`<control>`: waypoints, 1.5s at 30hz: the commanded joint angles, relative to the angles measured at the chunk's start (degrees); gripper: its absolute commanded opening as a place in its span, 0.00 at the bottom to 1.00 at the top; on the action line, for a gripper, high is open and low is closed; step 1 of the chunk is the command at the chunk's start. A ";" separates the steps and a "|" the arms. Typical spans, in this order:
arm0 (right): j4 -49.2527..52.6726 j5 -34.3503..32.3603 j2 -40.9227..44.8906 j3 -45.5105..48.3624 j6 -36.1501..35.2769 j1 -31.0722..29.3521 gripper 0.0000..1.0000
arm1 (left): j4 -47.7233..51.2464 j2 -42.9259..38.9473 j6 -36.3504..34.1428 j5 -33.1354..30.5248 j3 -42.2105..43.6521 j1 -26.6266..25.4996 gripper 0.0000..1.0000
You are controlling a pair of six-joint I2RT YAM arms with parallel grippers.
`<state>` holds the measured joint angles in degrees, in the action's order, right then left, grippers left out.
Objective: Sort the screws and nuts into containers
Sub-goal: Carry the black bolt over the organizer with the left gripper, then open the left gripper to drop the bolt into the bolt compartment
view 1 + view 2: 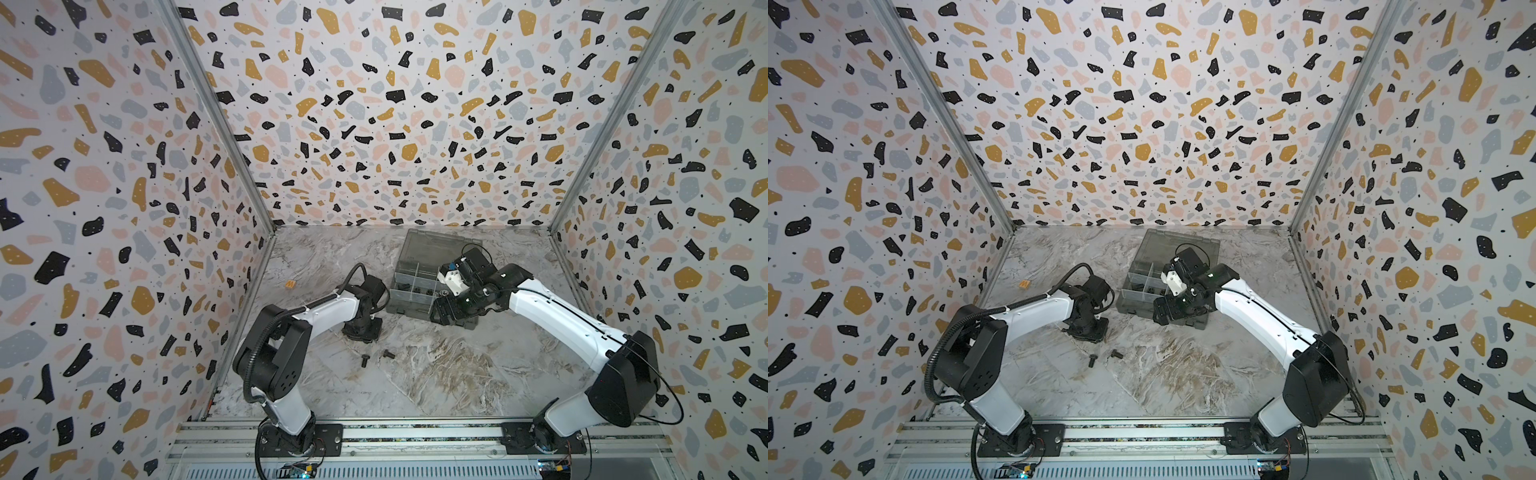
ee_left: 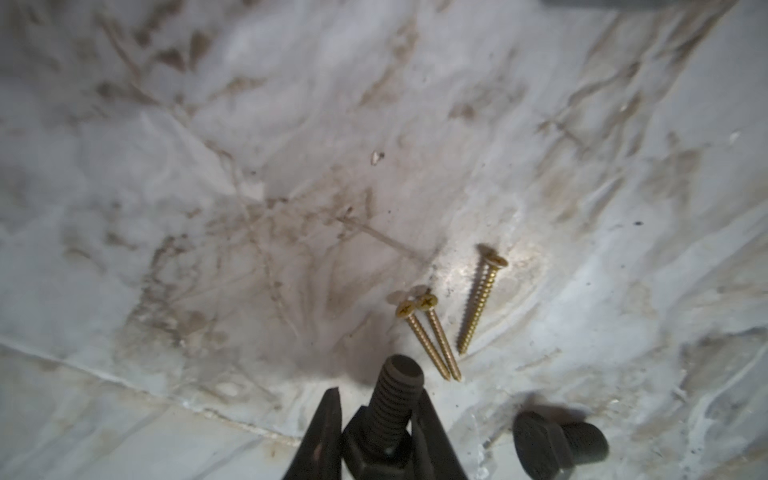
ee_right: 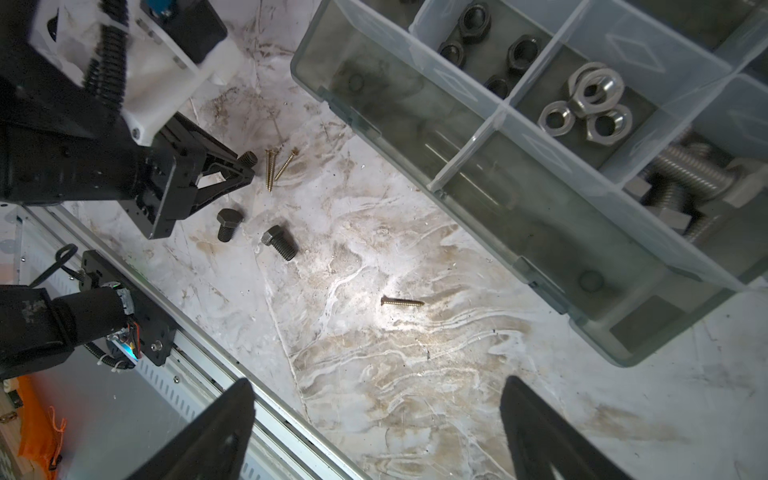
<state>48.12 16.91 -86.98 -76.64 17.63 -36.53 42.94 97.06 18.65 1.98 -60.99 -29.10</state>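
Box (image 1: 405,308) near rear wall (image 1: 395,124); tabletop (image 1: 478,374) open frontward.

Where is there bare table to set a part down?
Free: the front strip between the loose bolts and the rail; the back stretch between box and orange tag. Crowded: around the left end effector and its bolt, by brass screws.

top views high, facing down; wrist views close over table (image 2: 166,166).

You note: black bolts (image 3: 227,220) matt, coarse-threaded metal; wood screws (image 2: 481,303) glossy, brass-toned; silver nuts (image 3: 622,120) bright polished metal; box (image 3: 415,137) smooth, smoky translucent plastic; worktop (image 3: 374,374) marble-patterned, faintly glossy, brown-smudged; left claw (image 3: 248,168) matt black plastic.
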 commanded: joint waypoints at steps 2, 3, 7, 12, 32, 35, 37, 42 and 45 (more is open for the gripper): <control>1.65 -0.01 -1.02 -3.05 -1.81 0.58 0.94 | 4.17 -1.49 -0.01 -1.40 -6.46 -0.26 0.13; 1.68 0.12 -1.21 -3.33 -1.97 0.60 0.94 | 4.87 -0.98 -0.11 -1.45 -8.12 -0.34 0.13; 1.12 0.32 -1.40 -3.72 -2.30 1.36 0.94 | 6.58 1.96 -0.43 -0.75 -15.97 -0.27 0.13; 0.94 0.78 -1.52 -3.90 -2.93 2.69 0.94 | 8.90 9.67 -0.88 -0.35 -29.83 -0.30 0.13; -5.33 2.07 -9.23 -10.30 -2.47 8.07 0.94 | 10.03 29.53 -1.87 4.09 -50.46 -0.34 0.14; -4.98 2.14 -10.93 -12.17 -2.68 8.17 0.94 | 10.37 31.19 -2.24 4.16 -52.13 -0.35 0.14; -4.76 2.26 -11.73 -12.86 -2.85 8.24 0.94 | 10.57 32.08 -2.25 4.39 -53.26 -0.34 0.16; -3.91 2.47 -13.06 -14.44 -3.07 8.63 0.94 | 12.35 32.72 -2.83 4.70 -56.16 -0.34 0.53; -2.97 2.50 -13.10 -14.91 -3.32 8.74 0.94 | 14.46 31.04 -2.49 6.35 -59.69 -0.28 0.63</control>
<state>43.09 18.76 -100.64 -89.17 15.07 -28.08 54.85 130.43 16.69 6.70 -116.86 -29.10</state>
